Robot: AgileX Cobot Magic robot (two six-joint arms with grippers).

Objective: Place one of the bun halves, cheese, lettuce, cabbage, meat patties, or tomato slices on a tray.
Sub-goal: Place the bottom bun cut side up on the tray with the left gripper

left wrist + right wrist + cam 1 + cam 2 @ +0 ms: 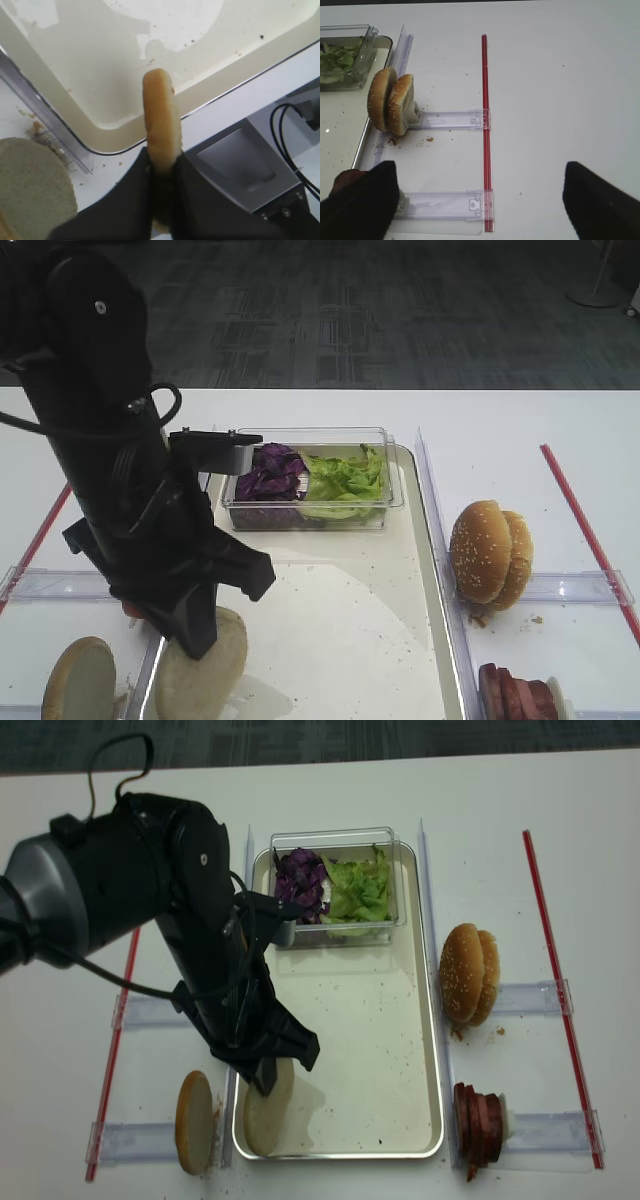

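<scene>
Bun half [160,120]: standing on edge, pinched at its upper rim by the left gripper [161,172]; hanging over the near-left corner of the tray [100,90].
Handling: looking light, soft and crushable; a gentle pinch across the crust edge is suiting it best; a hard squeeze is risking dents.
Right gripper [480,200]: fingers [362,200] spreading wide, holding nothing; held back on the near side.
Spare half [78,678]: lying outside the tray.
</scene>
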